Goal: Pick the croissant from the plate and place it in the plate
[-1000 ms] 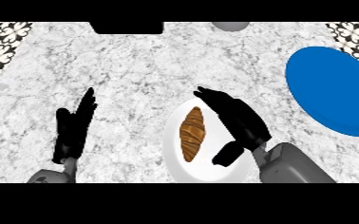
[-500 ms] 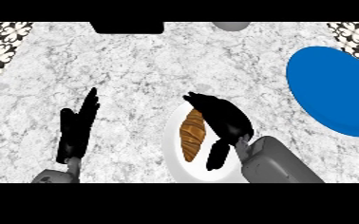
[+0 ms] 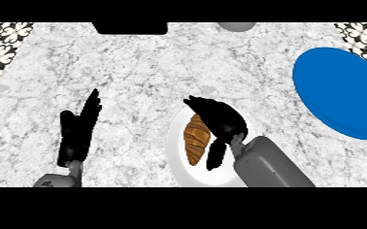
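Note:
A brown croissant (image 3: 195,139) lies lengthwise on a white plate (image 3: 176,150) near the counter's front edge. My right hand (image 3: 222,121) is right over the plate, its fingers curving across the croissant's far end and right side, thumb (image 3: 214,156) pointing down beside it; the fingers are relaxed, not closed round it. A large blue plate (image 3: 335,91) sits at the right edge, apart from the hand. My left hand (image 3: 77,133) rests open at the lower left, fingers up.
A black object (image 3: 129,27) and a grey round object (image 3: 237,26) sit at the counter's far edge. Patterned tiles (image 3: 13,35) show in the top corners. Bare marble counter (image 3: 143,73) lies between the plates and the far edge.
My right hand has moved left over the white plate, closer to the croissant, its fingers now bending over the croissant. The left hand has shifted only slightly.

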`<state>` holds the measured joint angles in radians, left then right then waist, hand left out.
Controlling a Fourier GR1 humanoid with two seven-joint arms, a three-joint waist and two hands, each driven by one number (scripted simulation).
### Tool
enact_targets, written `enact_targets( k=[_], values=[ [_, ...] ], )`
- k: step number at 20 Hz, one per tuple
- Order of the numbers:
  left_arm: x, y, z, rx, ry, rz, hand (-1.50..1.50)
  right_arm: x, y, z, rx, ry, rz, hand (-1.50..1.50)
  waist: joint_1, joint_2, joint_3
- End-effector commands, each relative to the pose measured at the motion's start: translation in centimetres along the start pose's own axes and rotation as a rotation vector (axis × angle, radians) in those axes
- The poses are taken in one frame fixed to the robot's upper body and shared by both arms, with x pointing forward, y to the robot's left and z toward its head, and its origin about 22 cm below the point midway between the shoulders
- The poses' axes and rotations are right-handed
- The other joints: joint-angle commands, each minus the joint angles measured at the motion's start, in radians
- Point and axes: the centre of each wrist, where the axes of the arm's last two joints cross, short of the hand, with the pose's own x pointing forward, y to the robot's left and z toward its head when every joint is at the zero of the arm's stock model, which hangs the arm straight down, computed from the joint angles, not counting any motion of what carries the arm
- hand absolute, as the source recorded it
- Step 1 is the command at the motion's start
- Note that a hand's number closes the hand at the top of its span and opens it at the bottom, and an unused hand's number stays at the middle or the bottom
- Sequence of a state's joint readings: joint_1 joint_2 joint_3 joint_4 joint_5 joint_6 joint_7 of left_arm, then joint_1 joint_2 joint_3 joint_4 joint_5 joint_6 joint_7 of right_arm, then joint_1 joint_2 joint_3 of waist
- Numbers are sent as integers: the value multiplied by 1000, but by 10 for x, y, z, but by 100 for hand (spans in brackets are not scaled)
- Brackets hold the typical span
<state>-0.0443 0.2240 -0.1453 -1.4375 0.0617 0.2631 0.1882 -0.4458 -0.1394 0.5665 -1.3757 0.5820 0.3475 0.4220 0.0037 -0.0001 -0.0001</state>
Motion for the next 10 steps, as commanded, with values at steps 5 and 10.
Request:
enact_targets(
  k=[5,10],
  values=[
    [5,0,-12,2,-2,-8,0,10,14,-12,36,-5,2,-150,-1,0,0],
    [5,9,-1,-12,-9,0,0,-6,14,-15,23,16,-14,-150,-1,0,0]
  ],
)
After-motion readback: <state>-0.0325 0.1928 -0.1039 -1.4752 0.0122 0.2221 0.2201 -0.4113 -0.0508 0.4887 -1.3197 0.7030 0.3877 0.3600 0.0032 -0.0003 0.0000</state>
